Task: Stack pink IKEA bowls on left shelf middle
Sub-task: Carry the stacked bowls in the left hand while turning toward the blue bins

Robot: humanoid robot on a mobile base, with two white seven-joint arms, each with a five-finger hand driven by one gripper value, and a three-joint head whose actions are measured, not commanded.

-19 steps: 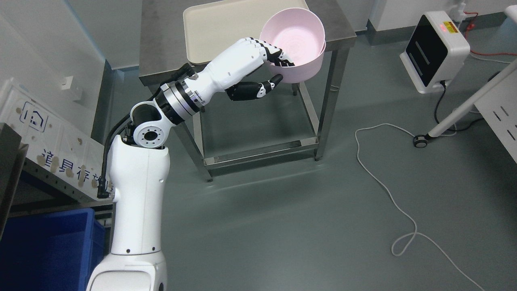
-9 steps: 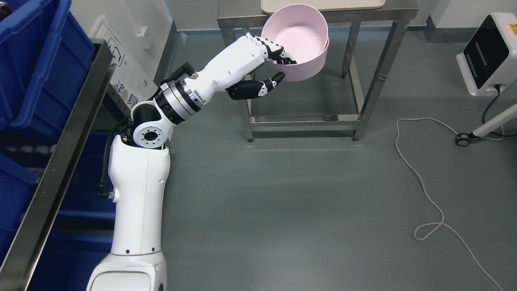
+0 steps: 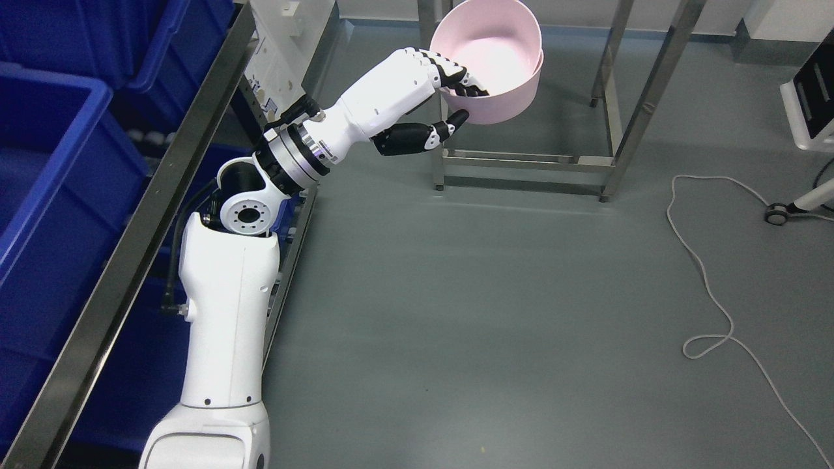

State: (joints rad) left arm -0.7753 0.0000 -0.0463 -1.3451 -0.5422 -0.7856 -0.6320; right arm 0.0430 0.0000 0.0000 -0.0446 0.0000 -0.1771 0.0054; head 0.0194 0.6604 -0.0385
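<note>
My left hand [image 3: 459, 98] is shut on the near rim of the stacked pink bowls [image 3: 498, 62], fingers inside and thumb under the outer wall. Two nested bowls show as a double rim on the right side. The hand holds them in the air in front of the steel table's legs [image 3: 622, 117]. The left arm reaches up and right from the lower left. The shelf [image 3: 140, 215] with its steel edge runs along the picture's left. The right arm is out of view.
Blue bins [image 3: 49, 156] fill the shelf at left. A white cable [image 3: 710, 286] loops on the grey floor at right. A white device [image 3: 811, 98] and a caster wheel [image 3: 776, 213] stand at the right edge.
The whole picture has shifted: the camera turned left, the table moved up and right and the shelf with blue bins came in. The hand keeps its grip on the bowls.
</note>
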